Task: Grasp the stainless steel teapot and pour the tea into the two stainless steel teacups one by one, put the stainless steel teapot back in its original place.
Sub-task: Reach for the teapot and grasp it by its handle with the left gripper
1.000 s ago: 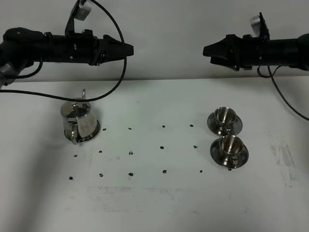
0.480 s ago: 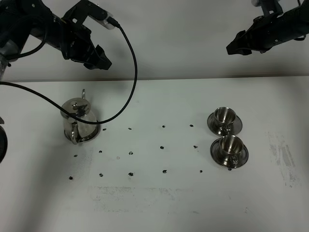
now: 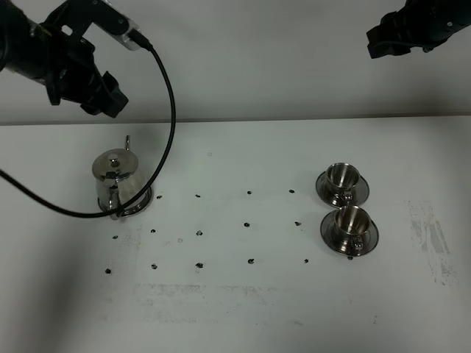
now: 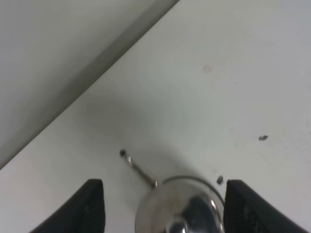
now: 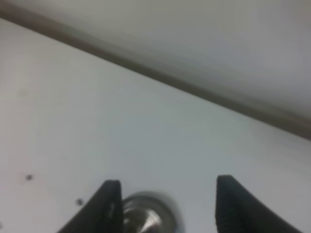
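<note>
Where it stands, shiny steel teapot (image 3: 118, 185), knobbed lid (image 3: 112, 161), thin spout (image 3: 127, 142)

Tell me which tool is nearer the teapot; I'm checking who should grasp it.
Left. The left tool hangs open above the teapot; the right tool is high up, far off to the other side.

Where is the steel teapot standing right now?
In the exterior high view the teapot stands at the table's left, far from both teacups on the right.
</note>
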Robot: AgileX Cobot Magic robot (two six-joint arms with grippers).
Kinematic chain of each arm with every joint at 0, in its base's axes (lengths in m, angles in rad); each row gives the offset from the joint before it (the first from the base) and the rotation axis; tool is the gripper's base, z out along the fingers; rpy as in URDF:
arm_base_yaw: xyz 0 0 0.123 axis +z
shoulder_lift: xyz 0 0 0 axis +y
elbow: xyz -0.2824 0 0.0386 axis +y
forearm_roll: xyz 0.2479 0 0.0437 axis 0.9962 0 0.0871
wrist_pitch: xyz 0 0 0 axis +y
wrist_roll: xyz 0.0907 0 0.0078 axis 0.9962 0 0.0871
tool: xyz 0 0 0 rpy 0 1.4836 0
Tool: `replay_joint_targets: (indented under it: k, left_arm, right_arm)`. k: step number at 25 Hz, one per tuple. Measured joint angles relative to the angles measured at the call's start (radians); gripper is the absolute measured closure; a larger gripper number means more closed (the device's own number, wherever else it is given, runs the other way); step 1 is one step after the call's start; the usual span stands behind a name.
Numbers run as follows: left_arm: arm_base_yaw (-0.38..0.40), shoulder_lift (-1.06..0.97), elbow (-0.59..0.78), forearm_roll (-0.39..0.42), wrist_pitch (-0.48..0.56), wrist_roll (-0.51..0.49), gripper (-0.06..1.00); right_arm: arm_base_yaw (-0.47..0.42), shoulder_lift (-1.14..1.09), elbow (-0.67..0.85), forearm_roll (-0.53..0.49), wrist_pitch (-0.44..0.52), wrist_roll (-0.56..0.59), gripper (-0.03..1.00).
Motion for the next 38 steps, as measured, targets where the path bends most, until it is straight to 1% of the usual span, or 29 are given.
replay_joint_targets:
  k: [2, 4, 6, 7, 8, 10, 13, 16, 18, 21, 23, 26, 31, 33, 38]
  left_arm:
    - [0.0, -0.094, 0.136, 0.0, -0.097, 0.001, 0.4]
    - [0.0, -0.17, 0.236, 0.001, -0.186, 0.002, 0.4]
    - [0.0, -0.219, 0.307, 0.001, -0.245, 0.002, 0.4]
    - [0.0, -0.235, 0.333, 0.0, -0.256, -0.005, 0.4]
    - [0.0, -0.244, 0.35, 0.0, -0.254, -0.019, 0.4]
    - [0.0, -0.248, 0.366, 0.0, -0.226, -0.091, 0.4]
    - [0.0, -0.248, 0.369, 0.009, -0.186, -0.231, 0.43]
    - [0.0, -0.248, 0.369, 0.06, -0.156, -0.372, 0.46]
    - [0.0, -0.248, 0.369, 0.113, -0.134, -0.456, 0.47]
    - [0.0, -0.248, 0.369, 0.175, -0.098, -0.548, 0.48]
    - [0.0, -0.248, 0.369, 0.212, -0.064, -0.591, 0.48]
    - [0.0, -0.248, 0.369, 0.247, -0.012, -0.626, 0.48]
    - [-0.001, -0.248, 0.369, 0.257, 0.004, -0.66, 0.48]
    - [-0.001, -0.249, 0.369, 0.257, 0.004, -0.664, 0.48]
    - [-0.001, -0.249, 0.369, 0.257, 0.014, -0.665, 0.48]
  right_arm:
    - [0.0, -0.064, 0.059, 0.033, -0.012, 0.007, 0.56]
    - [0.001, -0.15, 0.139, 0.063, -0.048, 0.008, 0.57]
    - [0.001, -0.24, 0.259, 0.069, -0.112, 0.007, 0.59]
    - [0.001, -0.292, 0.318, 0.071, -0.143, 0.004, 0.6]
    - [0.001, -0.345, 0.395, 0.071, -0.182, -0.003, 0.6]
    - [0.001, -0.442, 0.553, 0.072, -0.254, -0.012, 0.61]
    - [0.009, -0.592, 0.763, 0.068, -0.36, -0.02, 0.61]
    - [0.034, -0.759, 0.942, 0.056, -0.43, -0.019, 0.62]
    - [0.053, -0.862, 1.04, 0.043, -0.455, -0.005, 0.62]
    - [0.06, -1.017, 1.175, -0.006, -0.46, 0.039, 0.62]
    - [0.06, -1.129, 1.244, -0.056, -0.447, 0.074, 0.62]
    - [0.06, -1.288, 1.329, -0.117, -0.414, 0.13, 0.62]
    - [0.06, -1.516, 1.453, -0.164, -0.362, 0.171, 0.62]
    - [0.06, -1.596, 1.501, -0.171, -0.343, 0.174, 0.62]
    - [0.06, -1.754, 1.635, -0.171, -0.262, 0.2, 0.62]
